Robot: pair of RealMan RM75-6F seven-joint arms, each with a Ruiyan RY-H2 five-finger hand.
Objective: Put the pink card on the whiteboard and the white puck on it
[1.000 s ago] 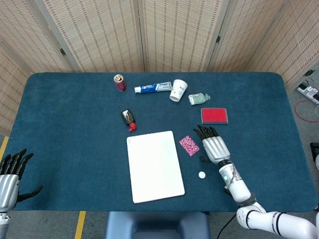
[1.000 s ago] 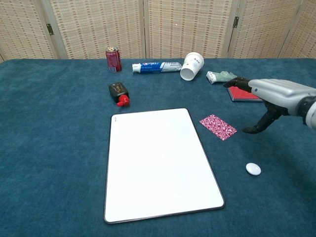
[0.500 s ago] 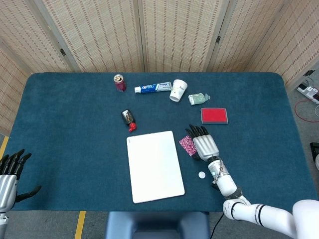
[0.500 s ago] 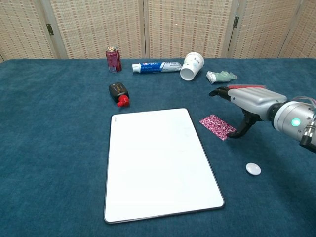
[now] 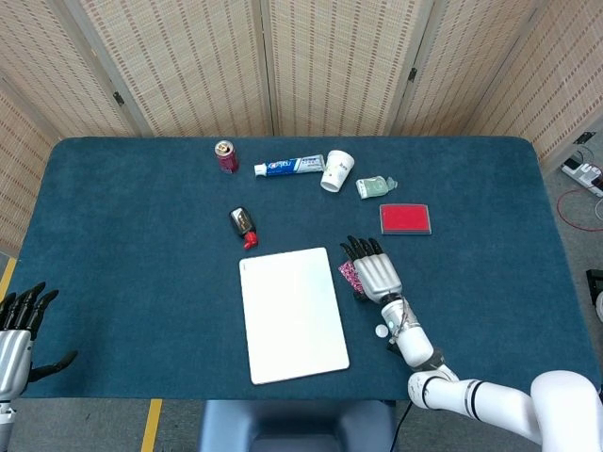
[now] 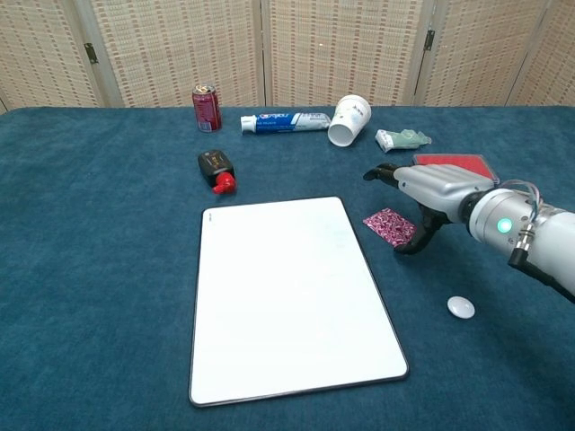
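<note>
since a second ago my right hand has slid left, from beside the red pad to over the pink card, and now covers its right part. my fingers are spread and flat, thumb hooked down at the card's right edge; i grip nothing that i can see.

pink card: a small rectangle with a busy magenta and white pattern, lying flat and askew just right of the whiteboard, not on it. white puck: a small pale disc on the cloth, nearer me than the card and apart from it. the whiteboard is a plain white sheet with a dark rim and rounded corners.

everything rests on a table under dark blue-green cloth, with woven folding screens behind. along the far side sit a red can, a toothpaste tube, a tipped paper cup and a red pad.

only the head view shows my left hand, over the table's near left corner, open with fingers apart. the chest view alone shows the gap under my right palm.
</note>
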